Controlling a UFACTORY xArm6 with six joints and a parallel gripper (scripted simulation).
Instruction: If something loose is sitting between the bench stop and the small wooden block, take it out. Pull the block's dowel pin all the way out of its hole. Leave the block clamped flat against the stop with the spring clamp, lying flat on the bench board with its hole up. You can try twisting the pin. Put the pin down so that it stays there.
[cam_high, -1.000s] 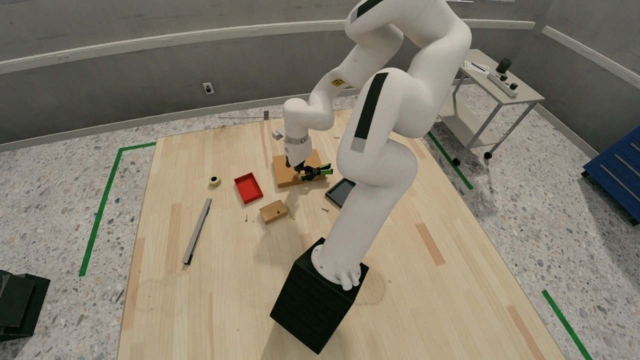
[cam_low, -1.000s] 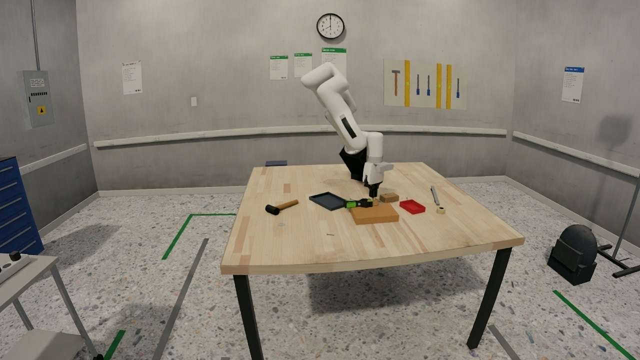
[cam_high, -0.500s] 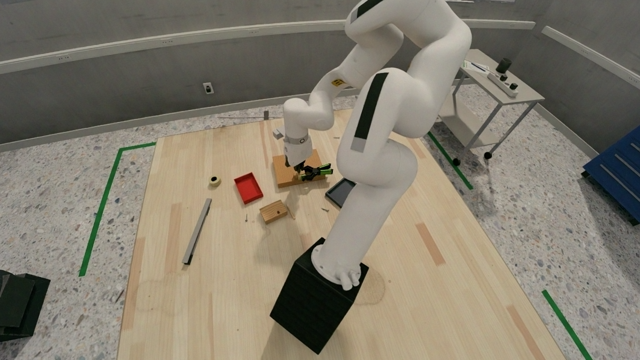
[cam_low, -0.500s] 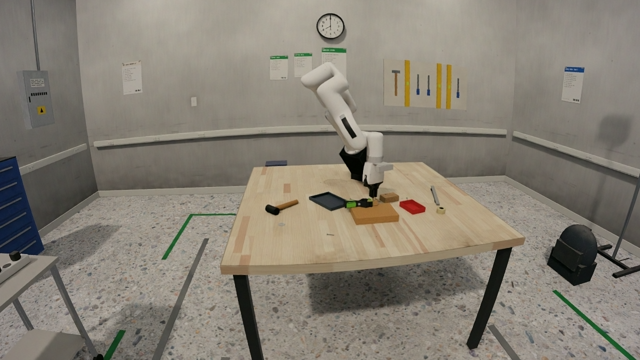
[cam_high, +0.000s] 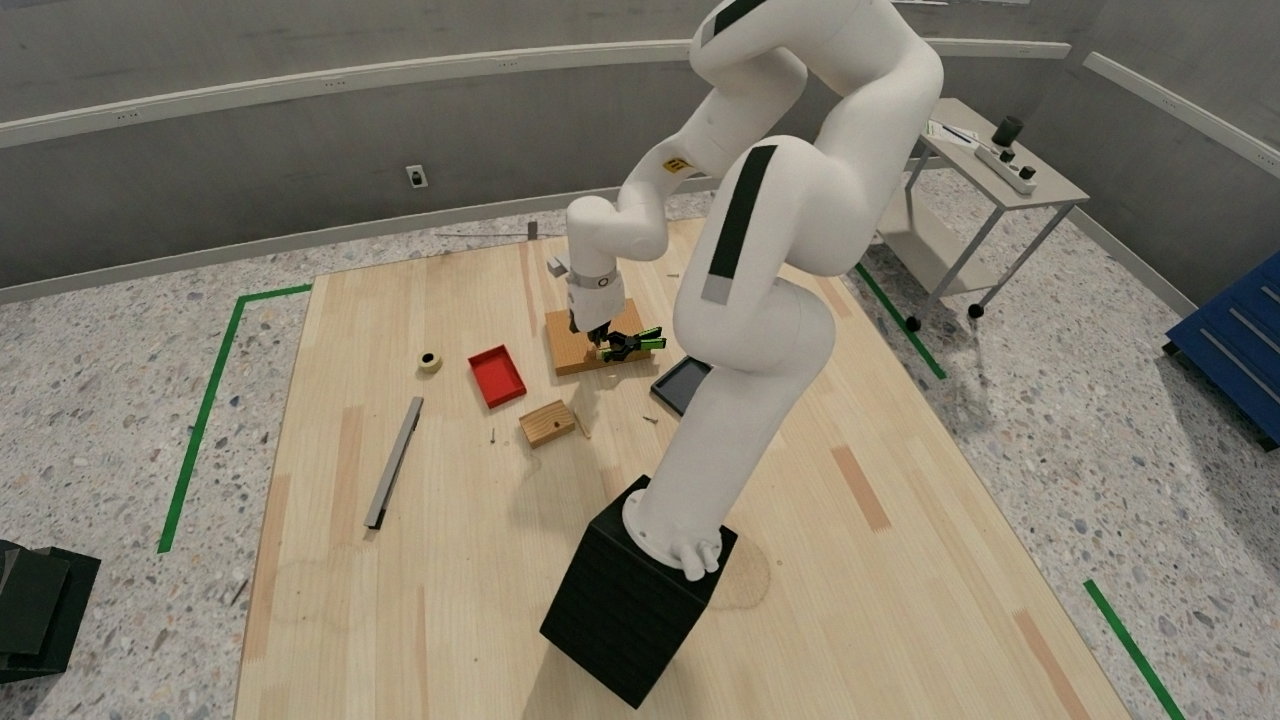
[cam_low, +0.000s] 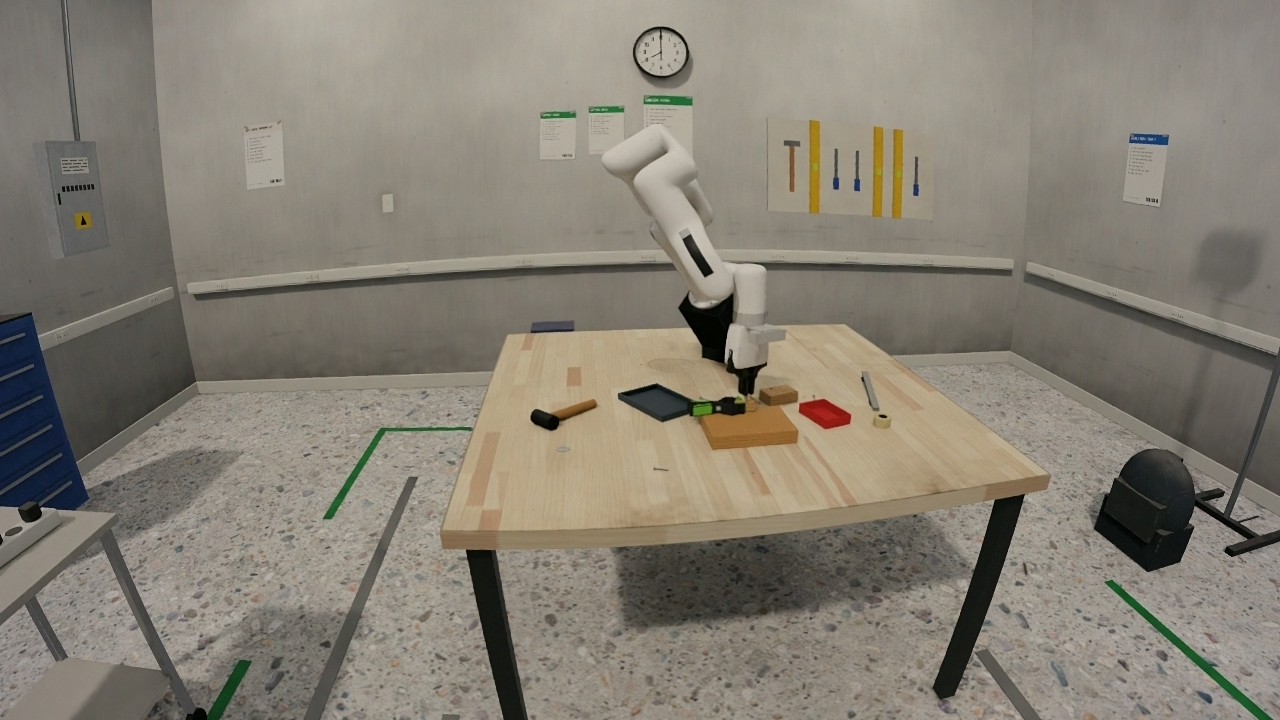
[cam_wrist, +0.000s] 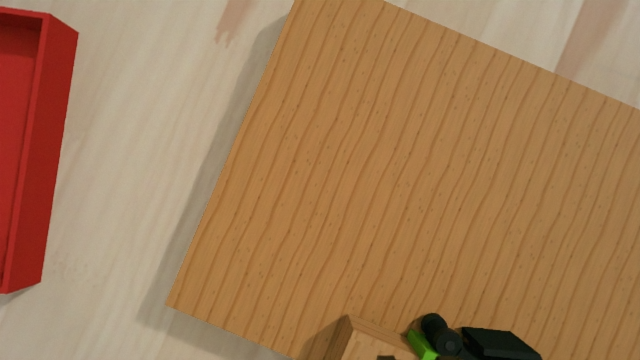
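Note:
The bench board lies mid-table; it also shows in the exterior view (cam_low: 748, 426) and fills the wrist view (cam_wrist: 425, 190). The small wooden block (cam_wrist: 357, 342) sits at the board's near edge, with the green-and-black spring clamp (cam_high: 631, 342) (cam_wrist: 470, 342) on it. My gripper (cam_high: 597, 334) (cam_low: 744, 386) points straight down right over the block. It is shut on the dowel pin, which its fingers hide. The bench stop is hidden behind the gripper and clamp.
A red tray (cam_high: 496, 376) lies left of the board and a dark tray (cam_high: 680, 383) right of it. A second wooden block with a hole (cam_high: 546, 422), a grey bar (cam_high: 393, 461), a tape roll (cam_high: 430, 358) and a hammer (cam_low: 562, 414) lie on the table.

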